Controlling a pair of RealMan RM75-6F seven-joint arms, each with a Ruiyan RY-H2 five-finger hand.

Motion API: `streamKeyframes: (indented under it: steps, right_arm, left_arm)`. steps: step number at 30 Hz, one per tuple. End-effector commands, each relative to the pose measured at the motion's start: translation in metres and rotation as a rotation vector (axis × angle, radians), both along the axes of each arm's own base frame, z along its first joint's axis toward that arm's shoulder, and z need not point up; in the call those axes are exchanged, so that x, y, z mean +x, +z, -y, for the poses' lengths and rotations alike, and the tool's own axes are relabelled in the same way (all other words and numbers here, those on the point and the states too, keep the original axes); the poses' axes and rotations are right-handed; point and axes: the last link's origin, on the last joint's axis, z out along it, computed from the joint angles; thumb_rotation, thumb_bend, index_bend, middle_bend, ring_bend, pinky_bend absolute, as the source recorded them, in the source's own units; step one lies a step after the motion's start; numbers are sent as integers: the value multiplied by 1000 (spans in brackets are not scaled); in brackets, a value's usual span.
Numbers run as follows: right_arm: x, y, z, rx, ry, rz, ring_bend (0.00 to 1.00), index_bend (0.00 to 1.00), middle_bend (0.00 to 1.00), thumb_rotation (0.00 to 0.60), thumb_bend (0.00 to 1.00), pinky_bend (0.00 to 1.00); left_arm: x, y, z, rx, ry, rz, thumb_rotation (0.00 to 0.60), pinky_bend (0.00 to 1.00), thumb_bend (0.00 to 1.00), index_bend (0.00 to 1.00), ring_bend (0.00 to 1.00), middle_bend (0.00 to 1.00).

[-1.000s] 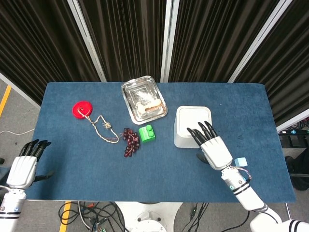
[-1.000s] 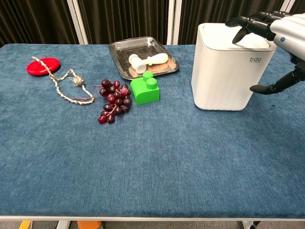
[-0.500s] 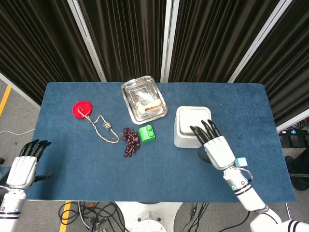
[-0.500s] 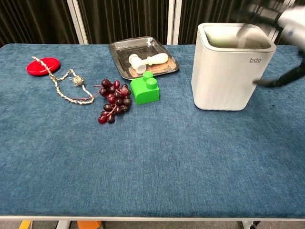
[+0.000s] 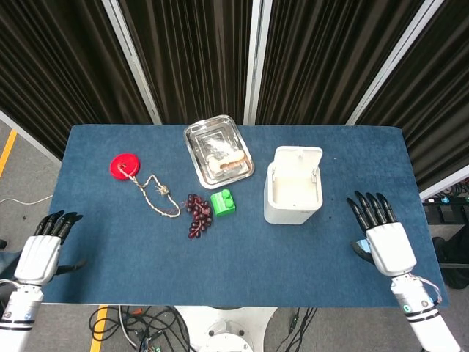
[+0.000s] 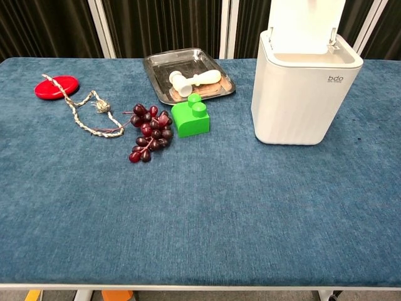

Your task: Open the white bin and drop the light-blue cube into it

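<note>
the white bin [image 5: 292,196] stood on the blue tabletop [image 5: 110,235] with its lid [image 6: 306,25] swung up and standing upright at the back rim, the inside showing pale in the head view. only the head view showed the robot hands: the right robot hand [image 5: 383,238] hung flat over the tabletop's right side, well apart from the bin, fingers spread and holding nothing; the left robot hand [image 5: 44,249] lay just off the left edge, fingers straight, also holding nothing. the light-blue cube could be seen only in the head view, partly hidden beneath the right hand by its thumb. the chest view showed the bin's front, the green block [image 6: 191,117], grapes [image 6: 149,132], steel tray [image 6: 188,74], rope [image 6: 88,111] and red disc [image 6: 57,86].
</note>
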Motion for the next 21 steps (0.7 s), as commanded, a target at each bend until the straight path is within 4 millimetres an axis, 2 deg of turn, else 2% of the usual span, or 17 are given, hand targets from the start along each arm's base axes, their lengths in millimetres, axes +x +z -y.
streamKeyframes:
  steps: [1, 5, 10, 17, 21]
  right_arm:
    - [-30, 1, -7, 176, -199, -158, 0, 0, 72, 600, 124, 55]
    - [-43, -15, -2, 229, -249, -186, 0, 0, 79, 600, 132, 78]
    - [-58, -27, 3, 249, -296, -240, 4, 0, 100, 600, 141, 125]
    - [-67, -36, 7, 251, -325, -259, 97, 7, 165, 600, 182, 292]
    - [-69, -42, 11, 251, -323, -260, 146, 59, 187, 600, 201, 337]
  left_arm:
    - [-1, -2, 1, -6, 7, 3, 600, 115, 49, 170, 72, 131]
    - [-1, -5, 2, -20, 10, -3, 600, 115, 49, 170, 72, 131]
    - [-2, -3, 1, -18, 10, -1, 600, 115, 49, 170, 72, 131]
    - [-4, -6, 2, -28, 12, 1, 600, 115, 49, 170, 73, 131]
    - [-5, -5, 2, -21, 13, 1, 600, 115, 49, 170, 72, 131]
